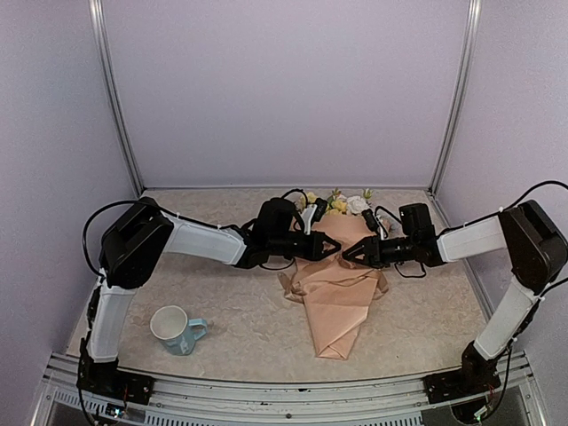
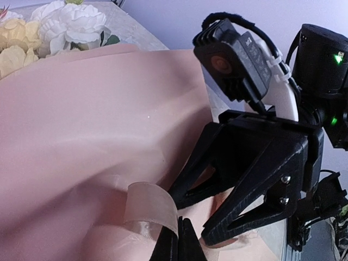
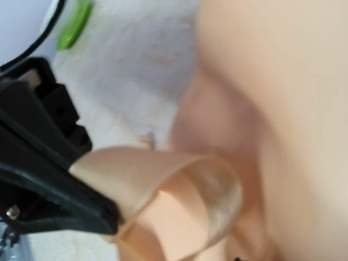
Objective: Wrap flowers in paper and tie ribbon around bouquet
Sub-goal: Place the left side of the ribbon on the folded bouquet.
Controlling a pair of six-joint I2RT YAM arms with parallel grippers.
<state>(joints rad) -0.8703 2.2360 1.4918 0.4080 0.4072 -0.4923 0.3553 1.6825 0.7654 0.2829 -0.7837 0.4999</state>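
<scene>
The bouquet lies mid-table as a peach paper (image 1: 337, 302) cone, with the flowers (image 1: 339, 202) at its far end. In the left wrist view the white and yellow blooms (image 2: 60, 27) show above the paper (image 2: 81, 119). My left gripper (image 1: 335, 247) is shut on a curled loop of tan ribbon (image 2: 148, 207) just above the paper. The right wrist view shows that ribbon (image 3: 179, 185) loop pinched in the left fingers (image 3: 54, 190). My right gripper (image 1: 349, 255) faces the left one tip to tip. Its jaws stand apart over the paper, close beside the ribbon, holding nothing.
A pale blue mug (image 1: 177, 329) with a white inside stands at the near left of the table. A frame of metal posts (image 1: 114, 98) and pale walls encloses the table. A green object (image 3: 74, 24) lies on the table away from the paper.
</scene>
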